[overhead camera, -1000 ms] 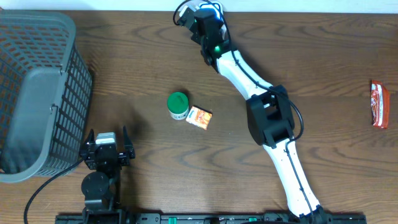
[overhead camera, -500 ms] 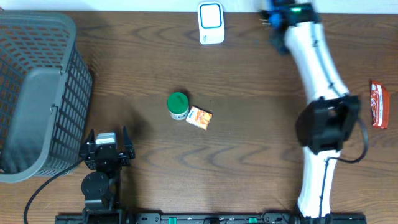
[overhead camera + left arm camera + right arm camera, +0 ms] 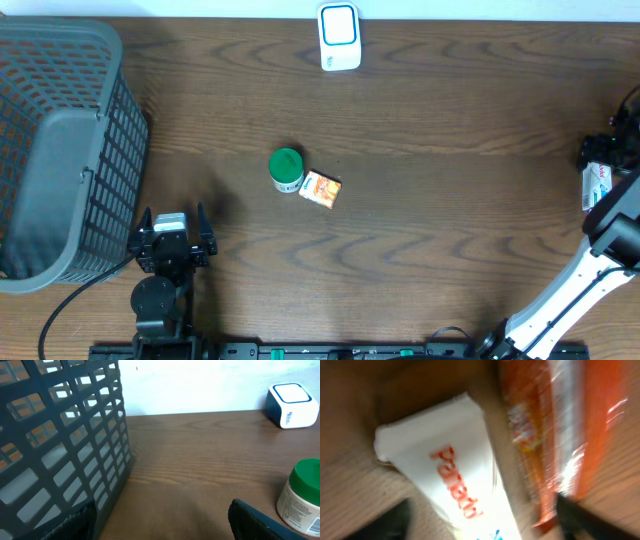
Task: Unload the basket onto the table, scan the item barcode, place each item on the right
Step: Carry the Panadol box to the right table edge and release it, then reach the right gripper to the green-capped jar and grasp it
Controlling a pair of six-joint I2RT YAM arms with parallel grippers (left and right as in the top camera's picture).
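A white tube with red lettering [image 3: 465, 485] lies on the table beside an orange snack wrapper [image 3: 555, 435]. My right gripper [image 3: 482, 520] hovers just over the tube, open, its dark fingers standing wide on either side without touching it. From overhead the right gripper [image 3: 602, 155] is at the far right edge, with the white tube [image 3: 597, 186] just below it. The white and blue scanner [image 3: 339, 37] stands at the back centre. My left gripper [image 3: 160, 525] rests open and empty at the front left, beside the basket.
A grey mesh basket [image 3: 60, 150] fills the left side. A green-lidded jar [image 3: 286, 170] and a small orange box [image 3: 321, 189] sit mid-table. The jar [image 3: 302, 495] also shows at the right of the left wrist view.
My right arm swung from the scanner at the back over to the far right edge. Its jaws have opened, and the white tube now lies beside the orange wrapper. The left arm stayed still.
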